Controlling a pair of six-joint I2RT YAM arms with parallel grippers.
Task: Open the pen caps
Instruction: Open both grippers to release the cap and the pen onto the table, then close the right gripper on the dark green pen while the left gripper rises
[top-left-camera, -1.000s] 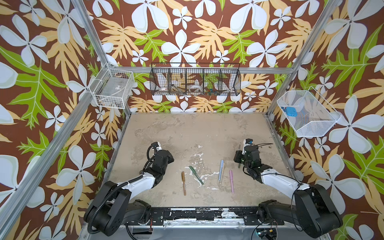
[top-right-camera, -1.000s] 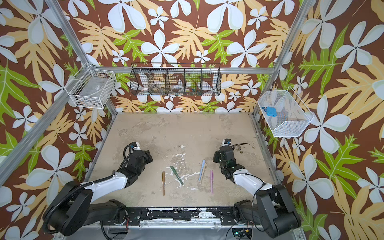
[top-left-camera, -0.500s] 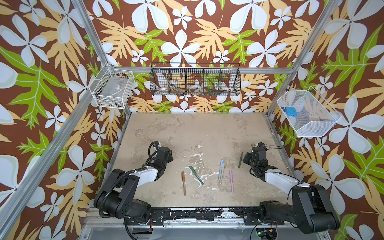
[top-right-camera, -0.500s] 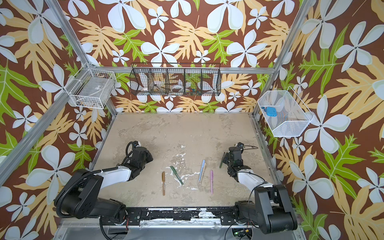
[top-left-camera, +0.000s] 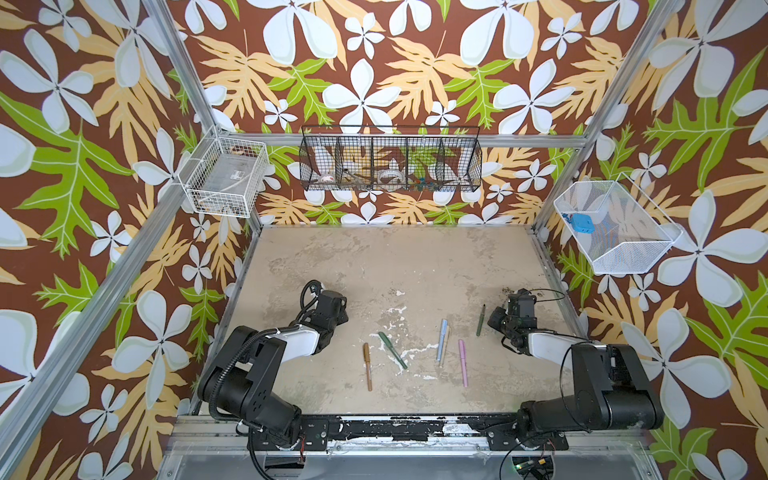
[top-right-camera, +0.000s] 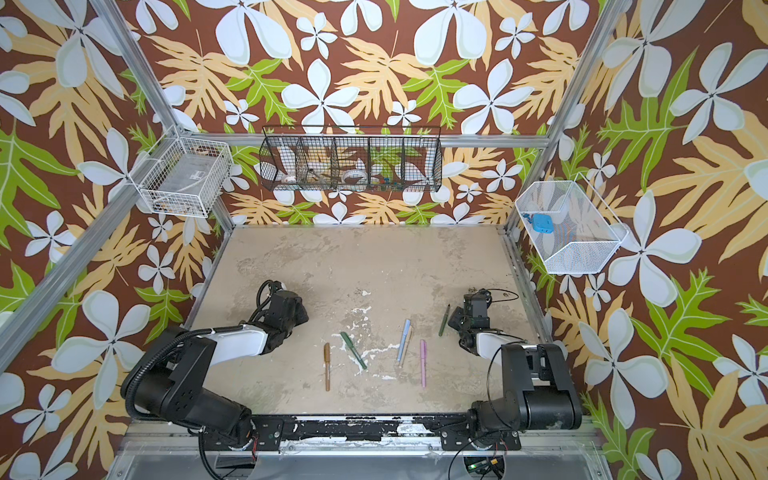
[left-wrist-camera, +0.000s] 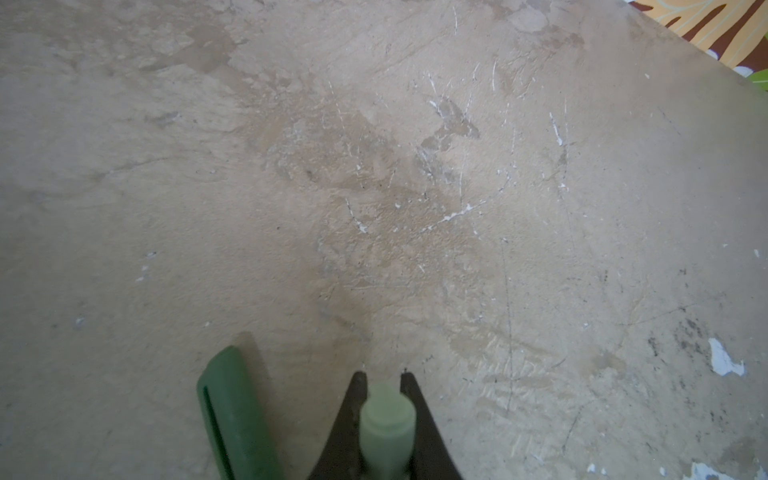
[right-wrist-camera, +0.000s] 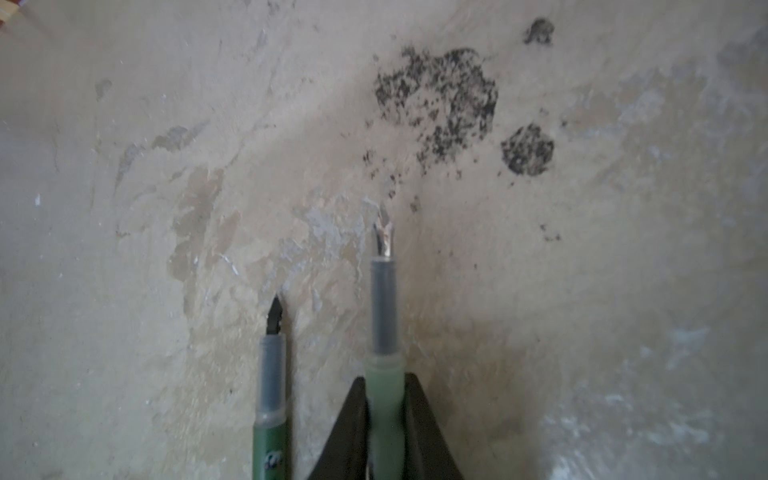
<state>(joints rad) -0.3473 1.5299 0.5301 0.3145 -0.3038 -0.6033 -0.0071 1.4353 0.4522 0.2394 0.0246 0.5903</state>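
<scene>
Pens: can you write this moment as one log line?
left gripper: holds sage cap | right gripper: holds uncapped sage pen | dark green cap: on table

You have five capped pens (top-left-camera: 367, 365), two uncapped pens (top-left-camera: 481, 320), two loose caps (left-wrist-camera: 232, 415) and three wire baskets (top-left-camera: 226, 183) up top.

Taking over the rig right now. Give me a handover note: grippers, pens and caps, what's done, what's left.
Left gripper: shut on the sage green cap. The dark green cap lies beside it.
Right gripper: shut on the sage green pen body, nib exposed. The dark green pen body lies uncapped beside it.
Done: two pens uncapped.
Left: set down both held pieces, then uncap the five capped pens lying between the arms: brown pen, dark green pen, light blue pen, beige pen against it, pink pen.
</scene>
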